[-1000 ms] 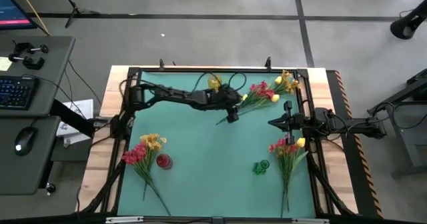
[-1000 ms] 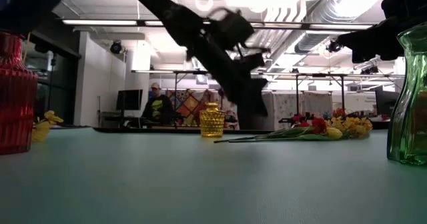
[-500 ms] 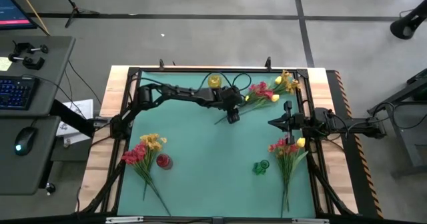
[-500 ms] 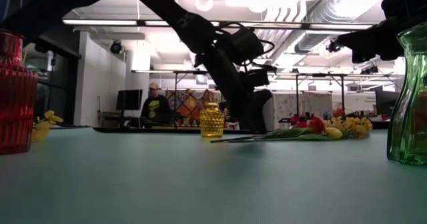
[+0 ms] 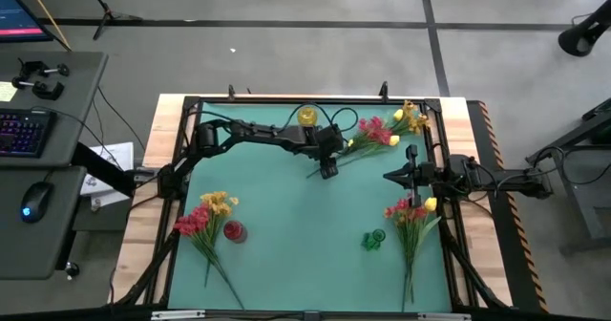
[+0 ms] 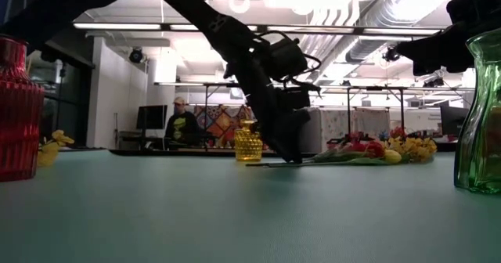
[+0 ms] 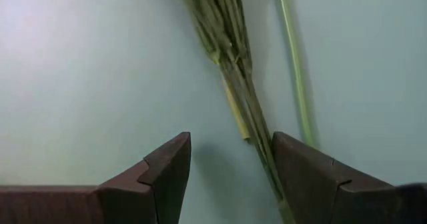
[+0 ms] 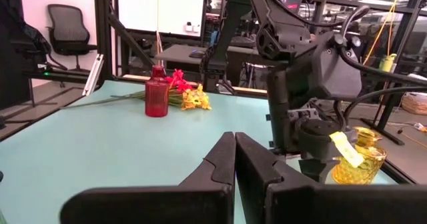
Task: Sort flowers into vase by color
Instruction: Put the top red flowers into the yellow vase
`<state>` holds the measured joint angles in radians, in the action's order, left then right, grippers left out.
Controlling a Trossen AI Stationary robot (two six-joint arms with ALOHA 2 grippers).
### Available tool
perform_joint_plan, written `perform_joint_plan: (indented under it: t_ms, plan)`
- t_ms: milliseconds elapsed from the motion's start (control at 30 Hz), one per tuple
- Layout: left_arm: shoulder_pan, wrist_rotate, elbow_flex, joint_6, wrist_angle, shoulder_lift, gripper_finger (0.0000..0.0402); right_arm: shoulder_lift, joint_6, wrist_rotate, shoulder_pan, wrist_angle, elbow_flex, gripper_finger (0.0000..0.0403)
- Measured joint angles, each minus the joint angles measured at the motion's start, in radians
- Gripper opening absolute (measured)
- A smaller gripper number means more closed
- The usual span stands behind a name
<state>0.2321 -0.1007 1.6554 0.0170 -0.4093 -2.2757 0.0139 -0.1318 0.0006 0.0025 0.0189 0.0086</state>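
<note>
While I scan across the green mat point(image 5: 286, 225) from my seat, first thing on the left is a bunch of flowers point(image 5: 202, 221) lying flat, red-pink and orange-yellow heads near the mat's left edge, stems trailing toward the front. The red vase point(image 5: 234, 231) stands just beside those blossoms, and in the low view it's that ribbed red shape point(image 6: 17, 110) at the far left.

Moving toward the middle, the left gripper point(image 5: 327, 169) is reached way out and down at the mat, right at the stem ends of the back flower bunch point(image 5: 377, 135). From its wrist cam the claw is open fairly wide, fingers point(image 7: 167, 167) down at the mat with the green stems point(image 7: 230, 64) running between them; the stems pass close along one finger, and I can't tell if they actually touch it. Nothing is gripped. The yellow vase point(image 5: 306, 117) sits behind that arm near the back edge, and shows as point(image 6: 248, 142) in the low view.

Further right, the green vase point(image 5: 372, 239) stands near the front, with a third flower bunch point(image 5: 412, 221) lying just to its right, stems pointing toward the front.

The right gripper point(image 5: 393, 176) is parked above the mat near the right edge, just above that third bunch, and its own cam shows the claw point(image 8: 235, 159) pinched fully together, holding nothing.
</note>
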Motion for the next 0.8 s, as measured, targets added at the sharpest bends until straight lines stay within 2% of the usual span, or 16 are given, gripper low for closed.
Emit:
perform_joint_plan:
  t_ms: [600, 700, 800]
  plan:
    - [0.013, 0.004, -0.005, -0.020, -0.094, 0.016, 0.0195, 0.000, 0.000, 0.000, 0.000, 0.001, 0.000, 0.0000]
    - [0.010, 0.005, -0.005, -0.050, -0.101, 0.016, 0.0159, 0.000, 0.000, 0.000, 0.000, 0.001, 0.000, 0.0000]
    - [-0.007, -0.056, 0.005, -0.099, -0.138, 0.019, 0.0079, 0.000, 0.000, 0.000, 0.000, 0.001, 0.000, 0.0000]
